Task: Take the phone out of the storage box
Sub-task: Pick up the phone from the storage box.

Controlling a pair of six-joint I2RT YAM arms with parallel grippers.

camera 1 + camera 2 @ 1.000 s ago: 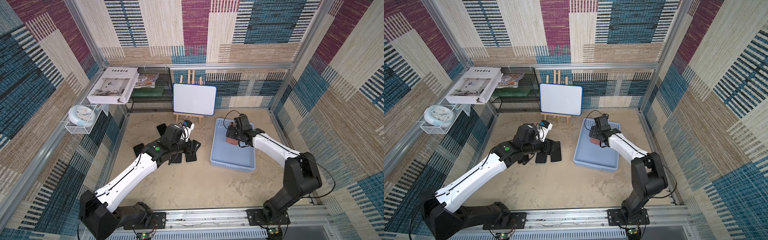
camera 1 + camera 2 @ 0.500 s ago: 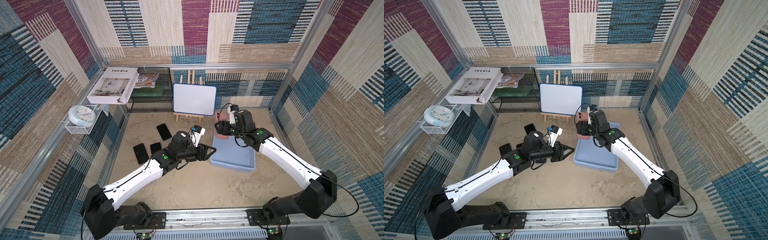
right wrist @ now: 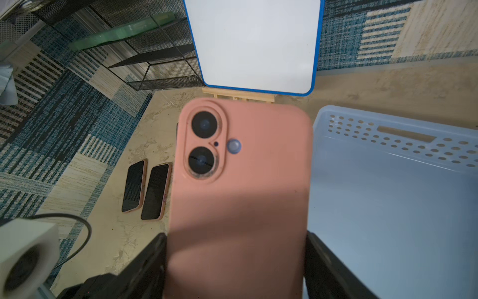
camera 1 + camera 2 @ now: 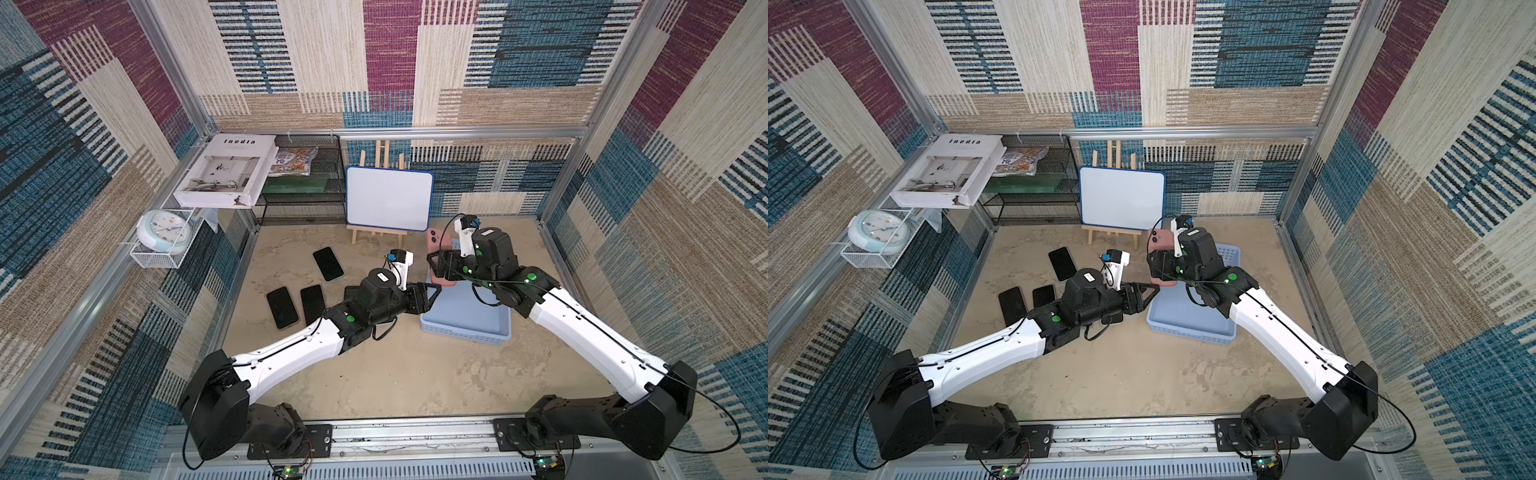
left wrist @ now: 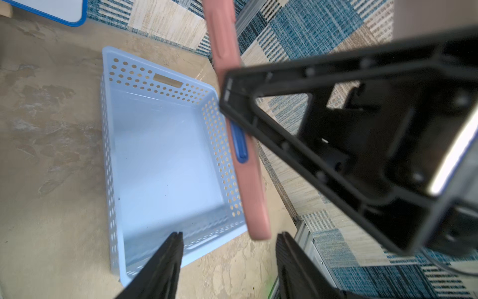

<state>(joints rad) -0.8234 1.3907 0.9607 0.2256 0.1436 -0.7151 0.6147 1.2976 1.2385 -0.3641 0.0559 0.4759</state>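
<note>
The right gripper (image 4: 441, 266) was squeezed shut on the pink phone (image 4: 435, 240). It held the phone by its two long sides, as the right wrist view showed (image 3: 240, 194). The back of the phone faced that camera, with its two round lenses on the end away from the gripper. That end pointed toward the whiteboard (image 4: 388, 198).

The phone was up in the air, out of the storage box (image 4: 465, 336). It hung near the side of the box closest to the left arm. The pale blue box sat flat on the sandy table (image 4: 415, 374). In the left wrist view its wall (image 5: 155, 82) had many little holes and a slot handle, and its smooth floor showed.

The left gripper (image 4: 432, 291) reached toward the lower end of the phone. Its two fingers were wide apart and held nothing. In the left wrist view that end of the phone sat just past the fingertips (image 5: 284, 242), and no touch showed.

A dark phone (image 4: 328, 264) lay on the table nearer the whiteboard. A second dark phone (image 4: 282, 307) and a third dark phone (image 4: 312, 303) lay side by side, close to the left arm.
</note>
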